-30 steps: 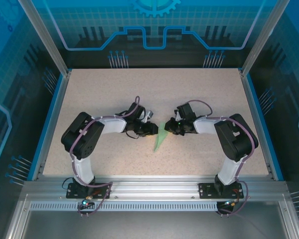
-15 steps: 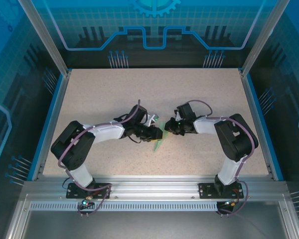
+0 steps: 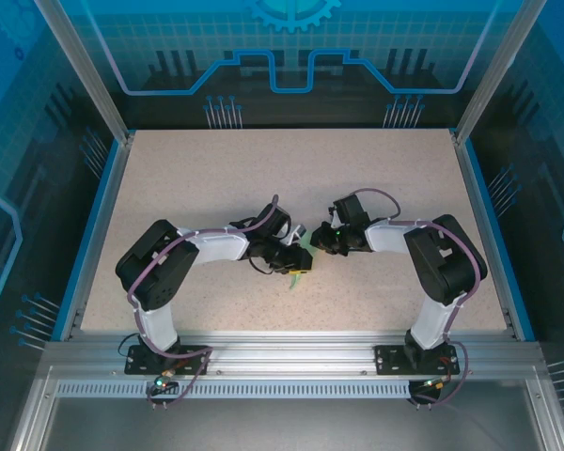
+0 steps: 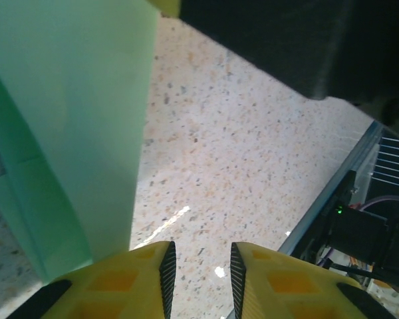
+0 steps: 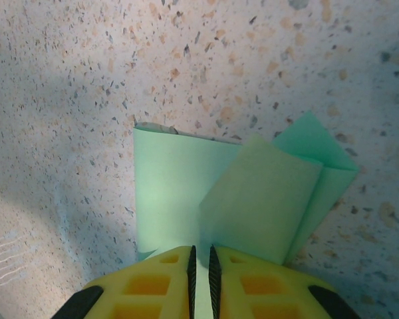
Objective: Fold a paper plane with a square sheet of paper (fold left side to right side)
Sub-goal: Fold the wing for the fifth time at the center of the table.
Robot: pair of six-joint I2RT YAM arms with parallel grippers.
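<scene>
The square sheet of paper is folded into a slim, pale green paper plane (image 3: 306, 246) lying mid-table between the two arms. In the right wrist view the paper plane (image 5: 179, 193) shows stacked flaps. My right gripper (image 5: 201, 262) is shut on the near edge, with green paper in the thin slit between its pads. The right gripper (image 3: 318, 242) sits just right of the paper. My left gripper (image 3: 300, 265) hovers over the paper's lower part. In the left wrist view the left gripper (image 4: 199, 266) is open, with bare table between its jaws and the paper plane (image 4: 73, 119) standing to their left.
The speckled tabletop (image 3: 197, 178) is bounded by blue side rails (image 3: 92, 235) and an aluminium frame (image 3: 282, 352) at the near edge. The right arm's dark body (image 4: 306, 40) is close beside the left gripper. Both arm bases are bolted at the front.
My left arm has swung right, bringing its gripper onto the paper's lower part, and its jaws have narrowed a little. The right gripper has kept its hold in the same place.
</scene>
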